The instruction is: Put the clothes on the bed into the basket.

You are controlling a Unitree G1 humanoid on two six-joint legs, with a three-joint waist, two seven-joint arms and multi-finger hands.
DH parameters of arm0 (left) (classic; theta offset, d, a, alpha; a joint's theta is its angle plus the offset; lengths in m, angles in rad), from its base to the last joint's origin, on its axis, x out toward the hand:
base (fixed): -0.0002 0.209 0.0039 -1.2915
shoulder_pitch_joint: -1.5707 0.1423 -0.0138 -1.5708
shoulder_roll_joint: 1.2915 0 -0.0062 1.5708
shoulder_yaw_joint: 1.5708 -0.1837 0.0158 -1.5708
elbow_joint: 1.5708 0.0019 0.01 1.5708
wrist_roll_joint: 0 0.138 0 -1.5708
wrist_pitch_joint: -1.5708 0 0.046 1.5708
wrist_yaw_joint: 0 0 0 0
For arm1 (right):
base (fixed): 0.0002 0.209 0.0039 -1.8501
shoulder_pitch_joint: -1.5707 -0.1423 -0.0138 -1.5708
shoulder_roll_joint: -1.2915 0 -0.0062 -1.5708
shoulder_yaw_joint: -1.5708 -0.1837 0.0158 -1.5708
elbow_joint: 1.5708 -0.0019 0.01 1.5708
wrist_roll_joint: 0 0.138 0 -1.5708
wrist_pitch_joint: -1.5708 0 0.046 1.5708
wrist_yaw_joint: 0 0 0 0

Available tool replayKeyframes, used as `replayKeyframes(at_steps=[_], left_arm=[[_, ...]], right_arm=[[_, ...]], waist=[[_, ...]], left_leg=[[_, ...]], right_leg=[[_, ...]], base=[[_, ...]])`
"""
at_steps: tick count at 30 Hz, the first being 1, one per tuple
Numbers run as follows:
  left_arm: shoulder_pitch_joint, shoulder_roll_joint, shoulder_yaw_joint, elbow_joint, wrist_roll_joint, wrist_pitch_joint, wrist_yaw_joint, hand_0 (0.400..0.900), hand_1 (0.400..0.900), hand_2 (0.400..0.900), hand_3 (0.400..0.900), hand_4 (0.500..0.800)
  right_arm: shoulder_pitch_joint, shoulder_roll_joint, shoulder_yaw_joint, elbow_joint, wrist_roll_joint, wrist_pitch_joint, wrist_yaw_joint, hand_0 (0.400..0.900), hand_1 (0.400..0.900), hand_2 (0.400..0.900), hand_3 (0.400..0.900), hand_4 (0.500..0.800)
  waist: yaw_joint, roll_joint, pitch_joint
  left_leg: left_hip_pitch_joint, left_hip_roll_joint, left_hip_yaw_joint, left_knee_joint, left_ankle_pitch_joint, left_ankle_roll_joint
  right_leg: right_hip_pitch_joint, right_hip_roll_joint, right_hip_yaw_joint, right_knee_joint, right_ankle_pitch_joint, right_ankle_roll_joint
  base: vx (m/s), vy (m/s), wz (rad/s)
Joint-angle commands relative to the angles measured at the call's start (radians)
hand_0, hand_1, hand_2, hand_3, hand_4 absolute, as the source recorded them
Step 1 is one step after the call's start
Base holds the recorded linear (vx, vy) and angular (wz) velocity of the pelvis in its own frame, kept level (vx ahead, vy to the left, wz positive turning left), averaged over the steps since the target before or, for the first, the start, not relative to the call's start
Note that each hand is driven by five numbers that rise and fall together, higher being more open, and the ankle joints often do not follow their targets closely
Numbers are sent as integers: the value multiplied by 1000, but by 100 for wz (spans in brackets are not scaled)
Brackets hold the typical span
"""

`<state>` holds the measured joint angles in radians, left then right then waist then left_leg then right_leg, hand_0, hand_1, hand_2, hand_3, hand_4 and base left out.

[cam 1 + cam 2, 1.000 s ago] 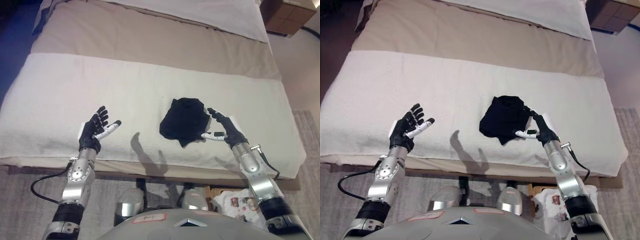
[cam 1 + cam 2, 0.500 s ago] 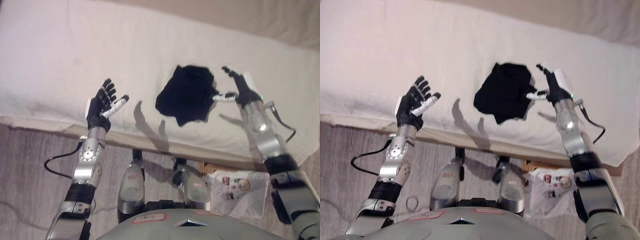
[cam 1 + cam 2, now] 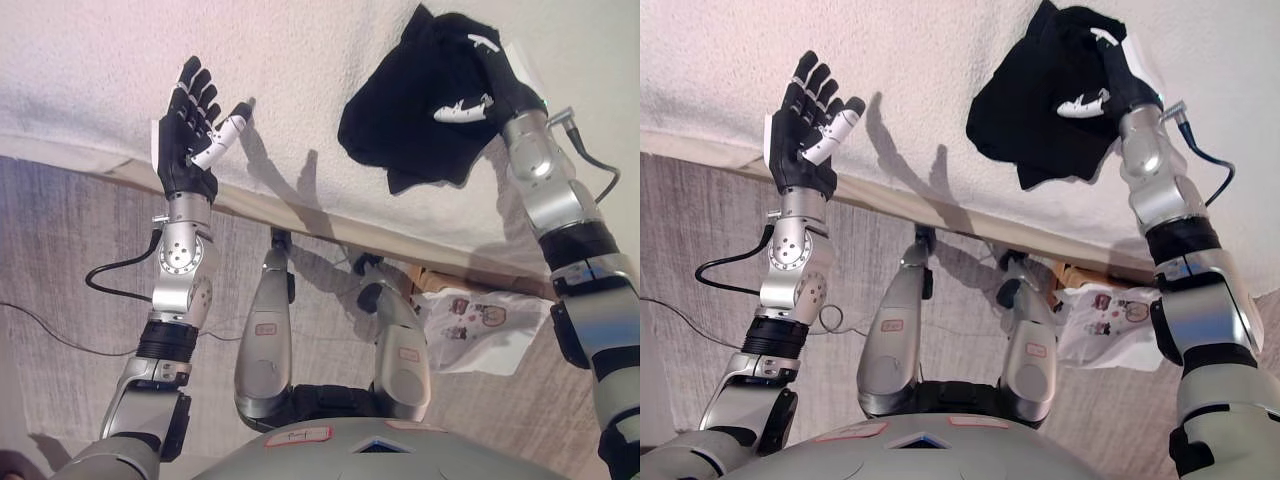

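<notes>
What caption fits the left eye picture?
Right hand reaches onto the black garment on the bed; left hand open.

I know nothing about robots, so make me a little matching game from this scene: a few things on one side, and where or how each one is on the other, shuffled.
Things:
1. black garment
2. left robot hand
3. right robot hand
4. white plastic bag

States:
A. raised with fingers spread, holding nothing
B. on the floor beside the bed
C. lying on the white bed cover
D. moving down over the dark cloth

Pairs: 1-C, 2-A, 3-D, 4-B
</notes>
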<state>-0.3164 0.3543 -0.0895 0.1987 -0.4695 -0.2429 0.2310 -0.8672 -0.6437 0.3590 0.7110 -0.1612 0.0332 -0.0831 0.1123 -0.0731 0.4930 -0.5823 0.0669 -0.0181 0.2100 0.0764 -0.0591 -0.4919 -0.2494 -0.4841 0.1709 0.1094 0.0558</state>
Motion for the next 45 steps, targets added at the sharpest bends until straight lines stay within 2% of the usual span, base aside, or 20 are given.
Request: replayKeyframes(at_steps=[1,5,6,7,11,12,17,18,27,34,39,45], left_arm=[[-19,19,4,-141,-10,-120,25,900,900,900,900,800],[-47,22,-5,-128,-12,-118,41,900,900,900,900,800],[-51,23,-10,-129,-13,-119,41,900,900,900,900,800],[-56,22,-11,-130,-14,-119,45,900,900,900,900,800],[-62,28,-10,-128,-8,-117,53,900,900,900,900,800],[-62,30,-11,-127,-10,-118,54,900,900,900,900,800],[-63,37,-8,-131,-13,-120,61,900,900,900,900,800],[-64,36,-7,-131,-14,-121,63,900,900,900,900,800],[-63,37,0,-119,-15,-126,67,900,900,900,900,800],[-53,29,15,-116,-24,-138,65,900,900,900,900,800],[-31,20,22,-116,-18,-149,50,900,900,900,900,800],[23,32,30,-118,2,-140,19,900,900,900,900,800]], right_arm=[[-157,-66,58,24,49,-25,-64,900,900,900,900,800],[-254,-65,97,90,73,-18,-76,900,900,900,900,800],[-276,-63,112,116,76,-16,-76,900,900,900,900,800],[-295,-60,117,129,85,-17,-80,400,400,400,400,500],[-336,-60,136,154,103,-21,-87,400,400,400,400,500],[-342,-60,144,158,105,-21,-84,400,400,400,400,500],[-360,-55,154,158,104,-19,-84,400,400,400,400,500],[-359,-56,151,151,103,-18,-86,400,400,400,400,500],[-335,-64,114,103,103,-28,-106,400,400,400,400,500],[-239,-83,1,-23,95,-46,-151,400,400,400,400,500],[-63,-78,-158,-187,62,-91,-211,400,400,400,400,500],[193,-25,-297,-347,64,-152,-216,400,400,400,400,500]], waist=[[7,-5,-6],[11,-4,13],[15,-2,14],[13,-3,21],[11,-2,27],[13,1,25],[8,3,26],[4,0,27],[-8,3,27],[-21,8,8],[-39,21,-42],[-57,21,-135]], left_leg=[[1,18,53,82,-144,4],[-30,15,47,92,-141,6],[-22,20,39,88,-159,-2],[-38,14,45,89,-138,5],[-39,12,45,82,-133,6],[-25,16,37,79,-152,-1],[-22,14,34,72,-151,0],[-36,8,41,73,-131,7],[-9,2,45,66,-131,9],[33,-4,50,73,-143,13],[115,-10,59,75,-159,20],[261,-13,77,-1,-153,24]], right_leg=[[-34,-39,43,105,-36,59],[-65,-43,40,120,-34,60],[-63,-36,48,127,-49,75],[-74,-43,38,122,-34,62],[-81,-43,38,123,-34,61],[-74,-36,49,130,-50,74],[-76,-36,50,127,-50,73],[-84,-43,39,119,-34,60],[-71,-47,46,125,-36,62],[-38,-55,54,136,-40,66],[38,-70,55,131,-42,73],[198,-71,35,36,-7,93]], base=[[-42,-2,10],[-8,-3,5],[-20,4,4],[0,0,0],[-3,6,0],[72,-8,-1],[-2,2,1],[-78,18,5],[-9,2,1],[-1,8,-2],[10,5,-1],[80,18,-6]])
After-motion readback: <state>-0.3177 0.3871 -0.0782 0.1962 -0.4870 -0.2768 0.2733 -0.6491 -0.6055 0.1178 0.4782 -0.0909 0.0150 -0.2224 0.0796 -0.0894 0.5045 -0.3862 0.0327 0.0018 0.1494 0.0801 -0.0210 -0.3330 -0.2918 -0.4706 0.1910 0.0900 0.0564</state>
